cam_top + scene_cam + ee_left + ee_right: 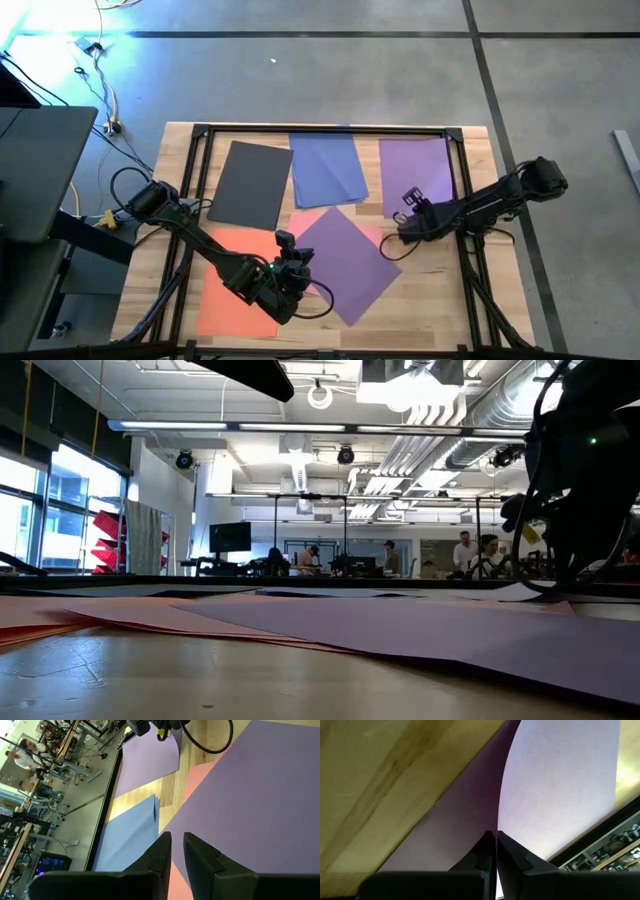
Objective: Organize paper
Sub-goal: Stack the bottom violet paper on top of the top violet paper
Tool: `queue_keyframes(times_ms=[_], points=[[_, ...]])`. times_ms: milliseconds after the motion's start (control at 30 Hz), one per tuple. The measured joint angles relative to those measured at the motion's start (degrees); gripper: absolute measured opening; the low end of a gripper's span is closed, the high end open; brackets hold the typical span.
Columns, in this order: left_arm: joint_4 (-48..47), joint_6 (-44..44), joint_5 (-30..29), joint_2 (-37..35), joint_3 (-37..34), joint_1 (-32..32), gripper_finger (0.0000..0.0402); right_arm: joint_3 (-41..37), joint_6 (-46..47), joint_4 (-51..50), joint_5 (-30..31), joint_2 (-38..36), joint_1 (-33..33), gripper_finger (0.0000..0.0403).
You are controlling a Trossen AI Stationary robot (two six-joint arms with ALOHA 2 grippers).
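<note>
The paper lies spread on the wooden table. A dark grey sheet (250,185), a blue sheet (328,168) and a purple sheet (418,172) lie along the far side. Nearer, a second purple sheet (347,262) lies cornerwise on a pink sheet (318,220), beside an orange sheet (232,290). My right gripper (402,222) is shut on the far right purple sheet (555,785). My left gripper (290,245) hovers over the pink sheet (200,775) and the cornerwise purple sheet (260,800), its fingers (177,845) a narrow slit apart with nothing between them. My right gripper pinches the far right purple sheet at its near edge, where the paper's edge (498,822) runs in between the two fingertips. The fingers slant down from the table's right side. The paper curls up beside them while the sheet's far part (420,160) lies flat.
A black metal frame (325,129) runs around the work area. The floor beyond the table's left holds cables (105,95) and a dark cabinet (40,170). In the low view people (465,552) stand in the room far behind the table.
</note>
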Motion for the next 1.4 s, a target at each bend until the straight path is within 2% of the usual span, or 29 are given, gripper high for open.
queue_keyframes(times_ms=[433, 733, 867, 1100, 1400], points=[[0.0, 0.0, 0.0, 0.0, 0.0, 0.0, 0.003, 0.0, -2.8, 0.0, 2.9, 0.0, 0.0, 0.0], [0.0, 0.0, 0.0, 0.0, 0.0, 0.0, 0.003, 0.0, 1.0, -0.7, -2.1, 0.0, 0.0, 0.0], [0.0, 0.0, 0.2, 0.0, 0.0, 0.0, 0.003, 0.0, 3.0, -2.2, -1.7, 0.0, -0.1, 0.0003], [0.4, 0.0, 1.2, 0.0, 0.0, 0.1, 0.003, 0.0, 6.5, -2.5, -1.8, 0.0, -2.9, 0.0051], [0.4, 0.1, 1.3, 0.0, 0.0, 0.1, 0.003, 0.0, 6.2, -2.1, -2.2, 0.0, -5.0, 0.0115]])
